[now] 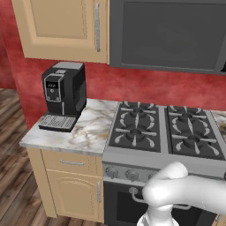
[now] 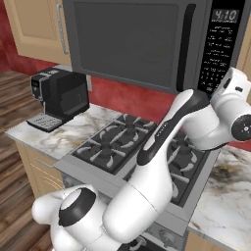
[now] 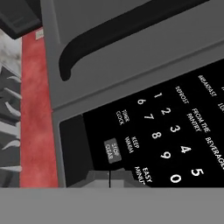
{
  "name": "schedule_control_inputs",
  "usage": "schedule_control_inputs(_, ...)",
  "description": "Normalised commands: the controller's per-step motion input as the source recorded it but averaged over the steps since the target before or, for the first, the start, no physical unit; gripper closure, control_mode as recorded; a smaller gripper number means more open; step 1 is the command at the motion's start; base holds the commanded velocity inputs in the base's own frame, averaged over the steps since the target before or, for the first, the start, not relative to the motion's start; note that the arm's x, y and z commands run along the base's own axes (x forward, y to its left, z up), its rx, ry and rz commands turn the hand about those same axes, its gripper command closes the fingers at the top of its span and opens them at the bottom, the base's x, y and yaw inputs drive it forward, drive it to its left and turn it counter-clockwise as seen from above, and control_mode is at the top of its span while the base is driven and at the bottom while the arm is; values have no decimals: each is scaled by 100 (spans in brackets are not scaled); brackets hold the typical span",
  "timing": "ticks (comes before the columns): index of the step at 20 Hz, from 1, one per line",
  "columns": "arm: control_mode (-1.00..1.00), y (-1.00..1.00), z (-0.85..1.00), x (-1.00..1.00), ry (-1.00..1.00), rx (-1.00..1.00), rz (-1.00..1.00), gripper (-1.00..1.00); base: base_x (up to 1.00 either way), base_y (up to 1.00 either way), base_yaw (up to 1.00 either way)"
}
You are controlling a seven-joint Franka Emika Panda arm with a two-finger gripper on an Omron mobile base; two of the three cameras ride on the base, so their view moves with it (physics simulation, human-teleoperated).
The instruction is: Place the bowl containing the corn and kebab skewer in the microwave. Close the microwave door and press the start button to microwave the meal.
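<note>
The microwave (image 2: pixel 147 44) hangs above the stove with its microwave door (image 1: pixel 170 35) shut flat, the curved black handle (image 2: pixel 185 46) at its right edge. My white hand (image 2: pixel 234 84) is up against the lower part of the black keypad panel (image 2: pixel 218 49). In the hand view my gripper (image 3: pixel 109 178) is shut, its tips together right at the panel, just under the STOP CLEAR key (image 3: pixel 112 151), with the number keys (image 3: pixel 168 131) to one side. Nothing is held. The bowl, the corn and the kebab skewer are out of view.
A black coffee machine (image 1: pixel 64 95) stands on the marble counter (image 1: pixel 88 132) to the left of the gas stove (image 1: pixel 165 128). A beige wall cabinet (image 1: pixel 62 28) adjoins the microwave on the left. More marble counter (image 2: pixel 225 196) lies right of the stove.
</note>
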Motion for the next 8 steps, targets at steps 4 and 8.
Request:
schedule_control_inputs(4, -100, -6, -6, 30, 0, 1, -6, 100, 0, 0, 0)
schedule_control_inputs(8, -100, 0, -18, 44, 0, 0, -16, 100, 0, 0, 0)
